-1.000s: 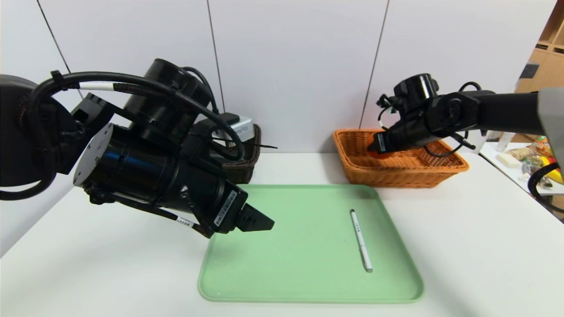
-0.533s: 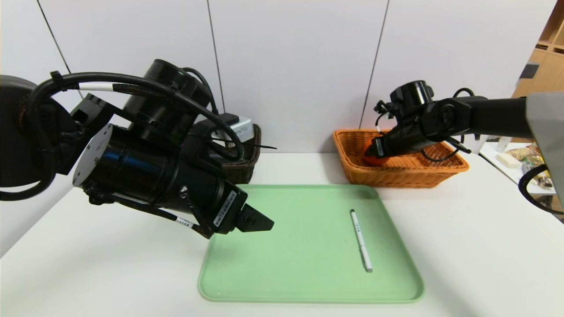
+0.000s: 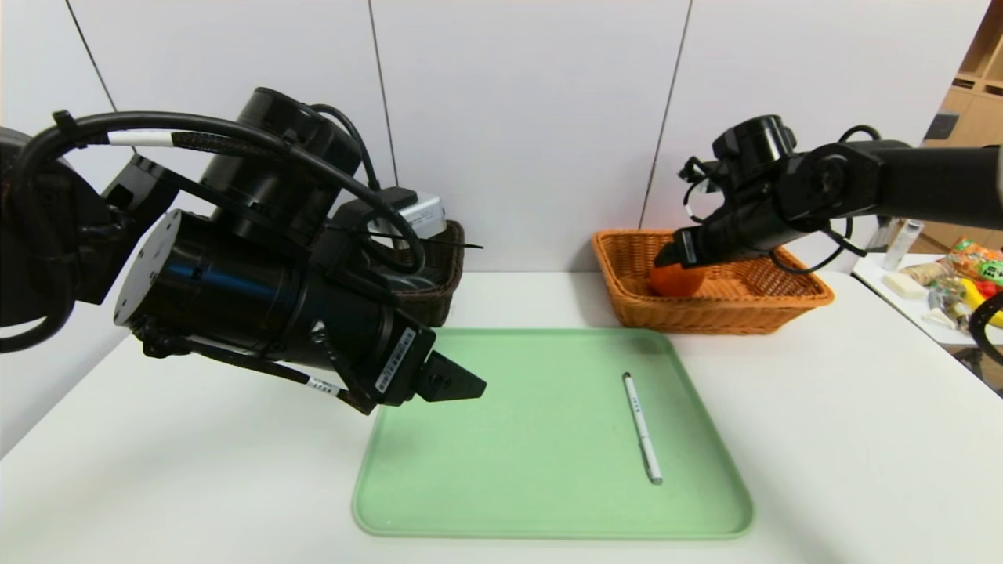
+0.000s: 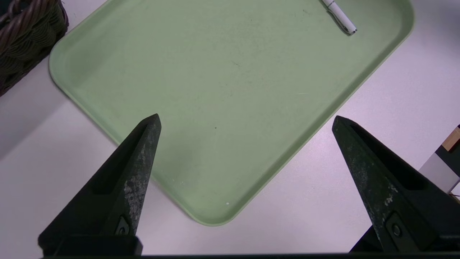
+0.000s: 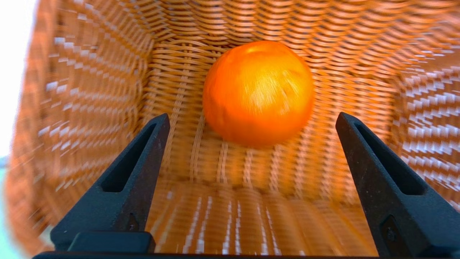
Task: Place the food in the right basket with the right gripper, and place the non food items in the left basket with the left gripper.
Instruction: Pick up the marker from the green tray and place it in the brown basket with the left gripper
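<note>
Release of the orange (image 5: 258, 91) into the right basket (image 3: 791, 301). The right hand (image 5: 251, 122) stands wide open and empty just above the fruit, which rests on the basket floor. Best practice: lift clear without brushing fruit or rim. The left hand (image 4: 246, 120), open and empty, hovers over the tray (image 3: 548, 501); the pen (image 3: 642, 427) remains.

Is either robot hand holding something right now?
No. The right gripper is open above the round orange fruit lying in the light orange wicker basket; the left gripper is open and empty.
</note>
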`<state>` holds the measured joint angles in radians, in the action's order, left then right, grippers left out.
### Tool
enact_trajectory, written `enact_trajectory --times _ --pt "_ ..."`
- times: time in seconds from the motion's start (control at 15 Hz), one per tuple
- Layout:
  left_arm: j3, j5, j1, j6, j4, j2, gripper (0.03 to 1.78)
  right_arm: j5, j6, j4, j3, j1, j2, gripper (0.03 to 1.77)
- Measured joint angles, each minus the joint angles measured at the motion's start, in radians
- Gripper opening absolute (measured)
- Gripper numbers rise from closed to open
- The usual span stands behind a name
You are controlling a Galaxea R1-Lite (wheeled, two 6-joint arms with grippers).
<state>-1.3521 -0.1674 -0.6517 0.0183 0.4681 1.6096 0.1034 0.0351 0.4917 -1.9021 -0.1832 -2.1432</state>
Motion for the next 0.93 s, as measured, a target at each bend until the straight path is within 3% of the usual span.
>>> enact_trajectory --times 0.27,0.47,0.67,0.93 --pt "0.007 0.001 0.000 0.010 -0.019 0.005 1.69 0.000 -0.019 0.080 -0.007 0.006 0.137 1.64" --pt "0.017 -0.003 -0.001 0.011 -0.055 0.015 1.69 -0.004 -0.088 0.186 -0.006 0.011 0.268 1.67" --pt "0.045 -0.008 -0.001 0.013 -0.159 0.021 1.69 -0.004 -0.160 0.301 0.015 0.020 0.406 1.68" --pt "0.036 -0.017 -0.032 0.042 -0.272 0.064 1.69 -0.005 -0.201 0.347 0.217 0.025 0.609 1.69"
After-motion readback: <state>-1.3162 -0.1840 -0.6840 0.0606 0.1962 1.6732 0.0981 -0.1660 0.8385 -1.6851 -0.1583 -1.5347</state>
